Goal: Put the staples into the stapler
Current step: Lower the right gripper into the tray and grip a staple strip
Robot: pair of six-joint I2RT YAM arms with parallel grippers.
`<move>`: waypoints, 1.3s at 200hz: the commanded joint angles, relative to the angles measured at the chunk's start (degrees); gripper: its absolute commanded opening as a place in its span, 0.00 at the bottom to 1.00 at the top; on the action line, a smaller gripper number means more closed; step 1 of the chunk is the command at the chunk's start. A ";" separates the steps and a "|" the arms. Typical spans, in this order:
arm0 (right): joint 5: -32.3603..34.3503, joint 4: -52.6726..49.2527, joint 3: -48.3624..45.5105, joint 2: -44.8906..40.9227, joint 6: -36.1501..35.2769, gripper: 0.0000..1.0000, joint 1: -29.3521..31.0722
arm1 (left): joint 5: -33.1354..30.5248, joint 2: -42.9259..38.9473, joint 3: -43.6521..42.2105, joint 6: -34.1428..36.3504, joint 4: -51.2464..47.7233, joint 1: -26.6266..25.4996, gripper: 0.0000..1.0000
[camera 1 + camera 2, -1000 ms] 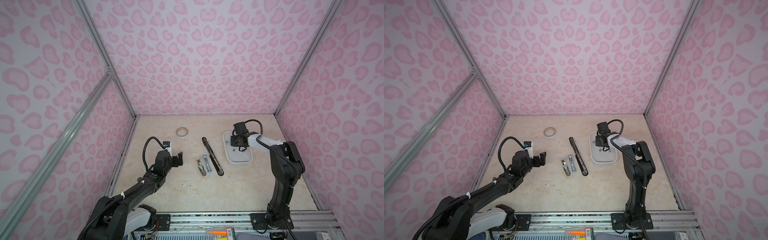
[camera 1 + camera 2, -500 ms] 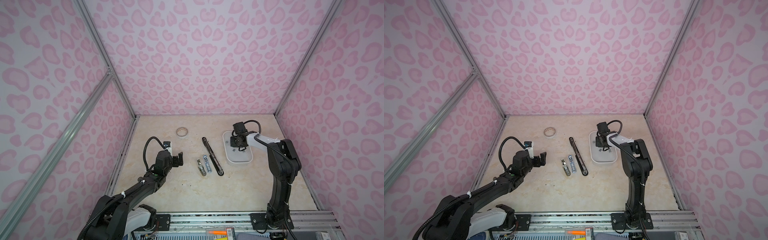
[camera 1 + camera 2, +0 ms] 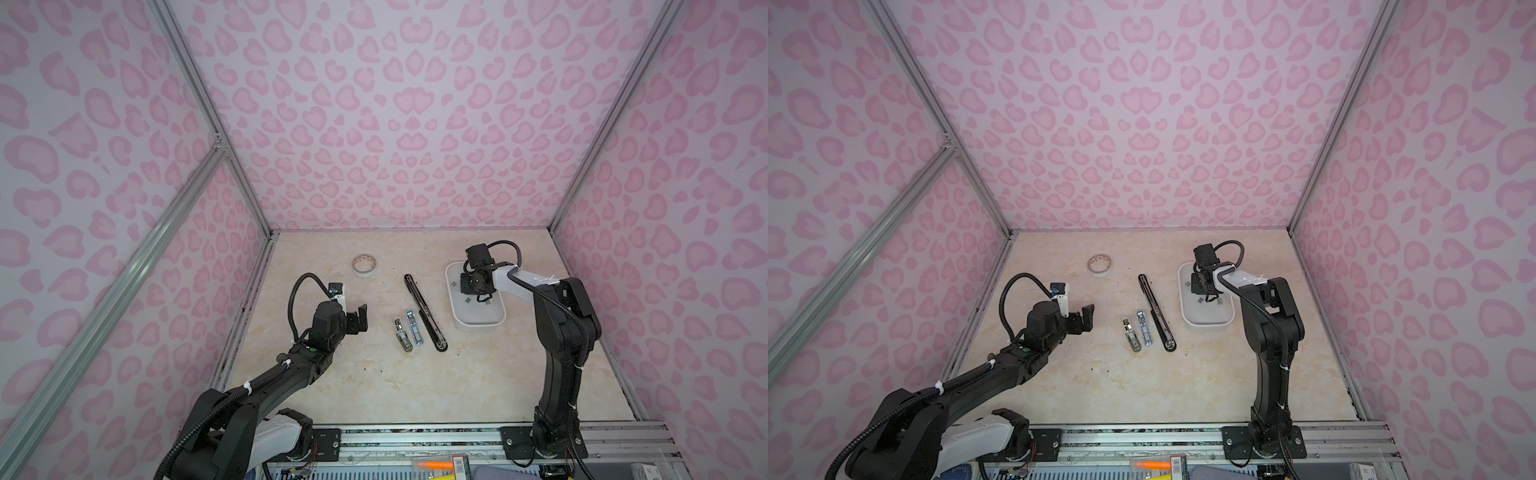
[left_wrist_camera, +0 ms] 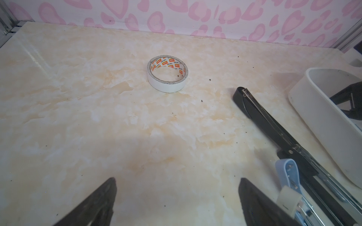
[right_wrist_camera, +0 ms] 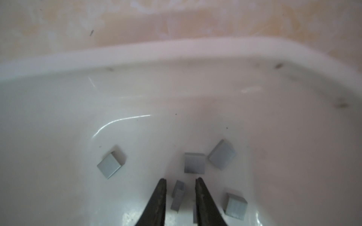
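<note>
The only writing in view is on the roll of white tape (image 4: 167, 73). Orange-red labels are running round the inside of its core, and their small white lettering is too fine for me to read with certainty. In both top views the roll is lying flat at the upper left of the tabletop (image 3: 374, 386), well apart from everything else.

The staples (image 5: 194, 163) are lying as short grey strips on the floor of the white tray (image 5: 176, 50), which is sitting at the right of the tabletop in a top view. The right gripper (image 5: 180, 180) is reaching down into the tray. Its jaws are standing narrowly parted on either side of one strip (image 5: 178, 197), with a sliver of gap showing on each side, so it is grasping nothing.

The black stapler (image 3: 424, 311) is lying opened out in a long diagonal line just left of the tray. A pale blue small stapler (image 3: 414, 328) and a cream small stapler (image 3: 402, 335) are lying side by side near its lower end. The left gripper (image 3: 359, 320) is hovering left of them over bare table, jaws spread wide and empty.

The tabletop is showing a glossy beige marble pattern peppered with dark specks. The walls (image 3: 395, 124) are showing pale lilac covered in pink heart-like blotches, and aluminium profiles (image 3: 199, 95) are running along the corners.
</note>
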 commanded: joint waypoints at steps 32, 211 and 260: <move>-2.23 0.90 -0.39 -1.04 -1.54 0.22 1.41 | -0.30 0.54 0.95 0.97 1.78 -0.12 0.98; -1.37 -0.23 0.92 -0.16 0.29 0.28 3.19 | 0.05 1.25 1.46 1.74 1.69 -1.01 0.97; -0.68 -1.40 2.39 1.85 1.33 0.31 3.22 | -0.21 1.07 1.22 1.87 1.87 -1.27 0.98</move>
